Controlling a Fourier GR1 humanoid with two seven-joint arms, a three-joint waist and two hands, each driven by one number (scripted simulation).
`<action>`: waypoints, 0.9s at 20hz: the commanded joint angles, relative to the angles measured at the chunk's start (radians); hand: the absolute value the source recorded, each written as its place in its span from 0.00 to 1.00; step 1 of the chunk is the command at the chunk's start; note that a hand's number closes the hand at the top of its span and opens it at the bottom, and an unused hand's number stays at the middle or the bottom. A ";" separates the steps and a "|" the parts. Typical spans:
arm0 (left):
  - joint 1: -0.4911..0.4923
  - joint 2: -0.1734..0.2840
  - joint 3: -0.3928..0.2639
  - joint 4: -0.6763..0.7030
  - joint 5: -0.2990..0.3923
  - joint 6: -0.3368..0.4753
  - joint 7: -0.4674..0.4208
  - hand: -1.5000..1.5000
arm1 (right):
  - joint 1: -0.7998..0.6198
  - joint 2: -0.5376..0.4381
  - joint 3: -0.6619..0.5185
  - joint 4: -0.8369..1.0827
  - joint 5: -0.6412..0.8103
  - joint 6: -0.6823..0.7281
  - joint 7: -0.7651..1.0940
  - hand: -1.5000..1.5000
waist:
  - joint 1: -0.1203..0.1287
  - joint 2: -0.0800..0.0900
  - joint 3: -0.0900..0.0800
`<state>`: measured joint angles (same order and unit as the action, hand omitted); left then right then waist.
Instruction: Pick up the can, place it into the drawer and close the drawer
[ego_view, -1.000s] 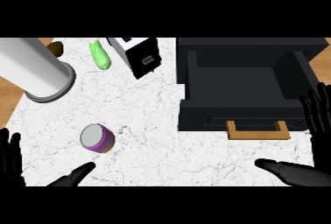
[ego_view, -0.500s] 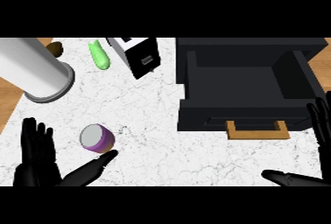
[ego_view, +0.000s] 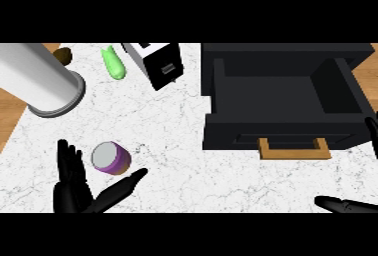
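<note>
The can (ego_view: 111, 158) lies on its side on the white marbled tabletop (ego_view: 170, 125), in the lower left part of the head view, its grey end face turned up toward the camera and its purple body running down and to the right. The left hand (ego_view: 77, 187) sits just below and to the left of it, spread wide and holding nothing: straight fingers rise along the can's left side, the thumb reaches out under its right side, and the can lies in the gap between them. Whether any finger touches it cannot be told. This is plainly the nearer hand; the right hand (ego_view: 347, 204) shows only as dark, straight fingers at the lower right edge, well apart from the can, holding nothing.

The open black drawer (ego_view: 284, 100), with its tan handle (ego_view: 294, 149) facing the robot, stands to the right of the can, so the carry would likely run rightward and a little away.

Behind the can are a large grey cylinder (ego_view: 44, 77), a green object (ego_view: 114, 65) and a black-and-white box (ego_view: 159, 62). Wood shows beyond the tabletop's left edge.
</note>
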<state>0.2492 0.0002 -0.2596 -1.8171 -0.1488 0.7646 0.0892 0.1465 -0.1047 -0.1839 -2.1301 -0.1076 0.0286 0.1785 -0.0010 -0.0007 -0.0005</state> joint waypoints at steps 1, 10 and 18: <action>-0.045 0.000 0.025 0.177 0.117 0.039 -0.156 0.00 | -0.053 -0.009 -0.021 0.024 0.002 -0.013 0.025 0.00 | 0.001 0.001 0.000; -0.056 0.000 0.068 0.369 0.335 0.046 -0.381 0.00 | 0.039 0.014 -0.031 -0.113 -0.005 0.012 0.074 0.00 | -0.002 0.000 0.000; -0.124 0.007 0.202 0.523 0.398 -0.094 -0.448 0.00 | 0.078 -0.003 -0.118 -0.100 -0.084 0.090 0.055 0.00 | -0.003 0.000 0.000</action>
<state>0.1594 0.0019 -0.1126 -1.3672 0.2208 0.7176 -0.3314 0.1767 -0.1056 -0.2620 -2.2121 -0.1493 0.0776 0.2389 -0.0022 -0.0004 -0.0005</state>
